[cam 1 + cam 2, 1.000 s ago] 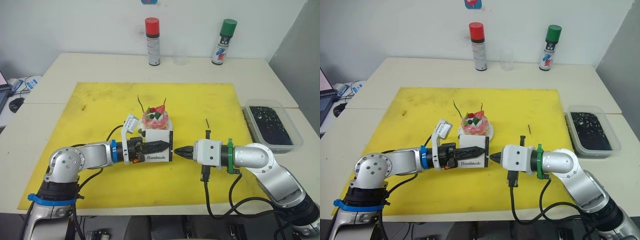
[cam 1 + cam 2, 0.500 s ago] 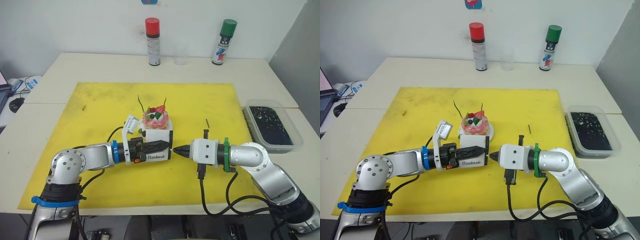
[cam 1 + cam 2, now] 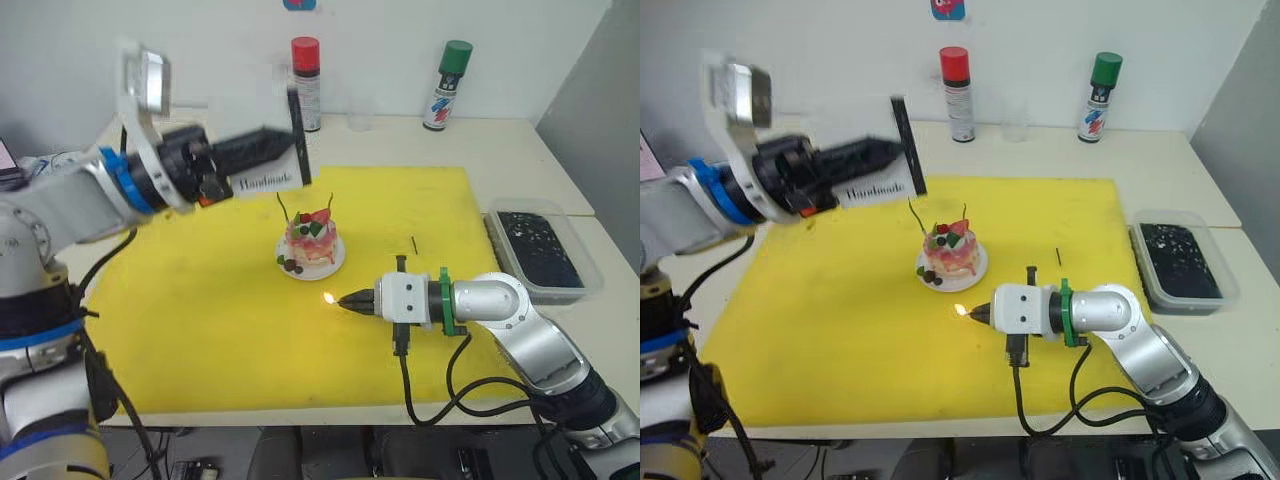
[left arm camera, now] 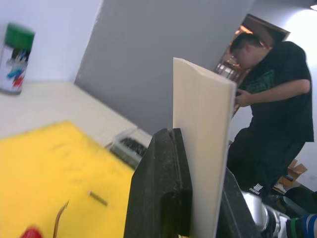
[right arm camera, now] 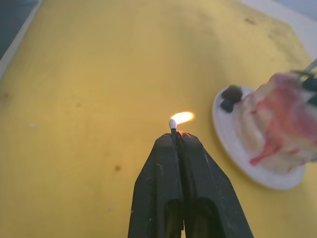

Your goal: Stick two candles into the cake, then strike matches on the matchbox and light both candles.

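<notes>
A pale desk (image 3: pixel 90 175) carries a large yellow mat (image 3: pixel 200 300) that covers most of its middle. On the robot's right, off the mat's edge, sits a clear tray (image 3: pixel 545 250) with dark contents. At the far edge of the desk stand a red-capped spray can (image 3: pixel 305 85) and a green-capped spray can (image 3: pixel 445 85), well apart, with a small clear cup (image 3: pixel 360 121) between them.

The left tool (image 3: pixel 262 150) is raised high above the far-left part of the mat, its fingers pinching the matchbox (image 3: pixel 270 172), which is held on edge with the dark striking strip facing the cake's side. In the left wrist view a person (image 4: pixel 270 119) in dark clothes stands beyond the desk.

The cake (image 3: pixel 311 240) sits on its small white plate near the mat's centre, with two candles (image 3: pixel 281 208) standing up from it, one on each side of the strawberry.

The right tool (image 3: pixel 350 299) hovers low over the mat just in front of the cake, fingers pressed together on a match (image 5: pixel 173 125) whose tip burns with a small flame. A second match (image 3: pixel 414 245) lies on the mat to the right of the cake.
</notes>
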`<state>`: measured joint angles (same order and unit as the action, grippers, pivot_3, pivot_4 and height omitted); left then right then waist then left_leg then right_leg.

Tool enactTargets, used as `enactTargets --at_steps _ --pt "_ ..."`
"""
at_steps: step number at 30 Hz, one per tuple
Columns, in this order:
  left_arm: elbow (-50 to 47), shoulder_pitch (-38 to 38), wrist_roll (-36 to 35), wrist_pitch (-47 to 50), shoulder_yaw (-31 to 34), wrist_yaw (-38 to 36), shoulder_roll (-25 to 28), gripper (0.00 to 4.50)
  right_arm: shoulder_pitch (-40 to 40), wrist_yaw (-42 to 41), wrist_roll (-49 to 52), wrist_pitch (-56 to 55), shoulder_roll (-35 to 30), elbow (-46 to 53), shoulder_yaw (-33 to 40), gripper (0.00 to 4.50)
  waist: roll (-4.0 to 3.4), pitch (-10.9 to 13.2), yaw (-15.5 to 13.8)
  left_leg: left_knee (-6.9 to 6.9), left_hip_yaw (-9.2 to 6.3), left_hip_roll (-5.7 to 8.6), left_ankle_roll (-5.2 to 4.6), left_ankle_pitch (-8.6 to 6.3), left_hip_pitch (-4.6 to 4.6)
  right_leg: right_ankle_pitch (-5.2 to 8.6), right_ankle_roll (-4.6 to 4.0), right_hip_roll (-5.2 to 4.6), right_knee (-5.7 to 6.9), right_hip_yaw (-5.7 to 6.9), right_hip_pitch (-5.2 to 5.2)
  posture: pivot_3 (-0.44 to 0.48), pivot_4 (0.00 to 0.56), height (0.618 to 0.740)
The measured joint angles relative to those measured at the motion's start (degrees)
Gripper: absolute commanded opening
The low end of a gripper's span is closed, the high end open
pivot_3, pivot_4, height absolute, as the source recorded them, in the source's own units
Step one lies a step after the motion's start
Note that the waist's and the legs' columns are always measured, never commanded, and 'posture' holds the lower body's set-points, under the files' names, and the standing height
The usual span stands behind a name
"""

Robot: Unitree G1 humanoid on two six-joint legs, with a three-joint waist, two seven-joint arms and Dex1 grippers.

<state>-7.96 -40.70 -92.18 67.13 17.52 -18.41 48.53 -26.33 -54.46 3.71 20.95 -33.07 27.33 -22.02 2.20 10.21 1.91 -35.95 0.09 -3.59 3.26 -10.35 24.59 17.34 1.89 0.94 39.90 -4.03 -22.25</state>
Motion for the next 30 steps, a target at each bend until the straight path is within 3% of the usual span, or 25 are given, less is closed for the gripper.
enactTargets --at_steps 6,9,15,21,30 --pt "0.00 16.72 2.98 0.83 6.22 -0.75 3.47 0.00 -13.28 4.09 -0.43 1.80 6.44 -4.77 1.71 0.03 -0.02 0.05 0.32 0.01 -0.05 -0.07 0.06 0.03 0.00 0.05 -0.14 -0.01 0.05 0.05 -0.07 0.000 0.150 0.740" --pt "1.56 23.02 4.61 0.08 10.46 -1.42 4.09 0.00 -20.31 7.53 -2.97 0.44 11.43 -12.35 0.96 0.03 -0.04 0.06 0.18 0.03 0.03 -0.03 0.05 0.03 0.00 0.01 -0.26 -0.04 0.04 0.02 -0.10 0.000 0.150 0.740" --pt "-1.32 34.67 9.66 1.49 8.28 -5.30 2.82 0.00 -30.85 13.76 -11.08 -9.02 16.91 -30.57 -1.71 0.03 0.03 0.03 -0.31 0.07 0.02 0.01 0.05 0.02 0.12 -0.05 -0.45 -0.19 -0.05 0.08 -0.17 0.000 0.150 0.740" --pt "-6.27 35.96 10.45 1.15 4.27 -5.98 -2.31 0.00 -32.31 14.75 -14.50 -15.48 18.21 -38.59 -2.44 0.03 0.03 0.03 -0.20 0.10 0.02 0.00 0.05 0.02 0.16 -0.04 -0.48 -0.20 -0.02 0.09 -0.16 0.000 0.150 0.740" --pt "-7.32 36.39 11.16 0.91 3.09 -5.98 -3.75 0.00 -32.13 13.24 -16.08 -17.89 19.01 -39.41 -2.50 0.03 0.02 0.04 -0.01 0.17 -0.04 -0.08 0.05 0.02 0.14 0.02 -0.59 -0.14 0.06 0.10 -0.22 0.000 0.150 0.740"
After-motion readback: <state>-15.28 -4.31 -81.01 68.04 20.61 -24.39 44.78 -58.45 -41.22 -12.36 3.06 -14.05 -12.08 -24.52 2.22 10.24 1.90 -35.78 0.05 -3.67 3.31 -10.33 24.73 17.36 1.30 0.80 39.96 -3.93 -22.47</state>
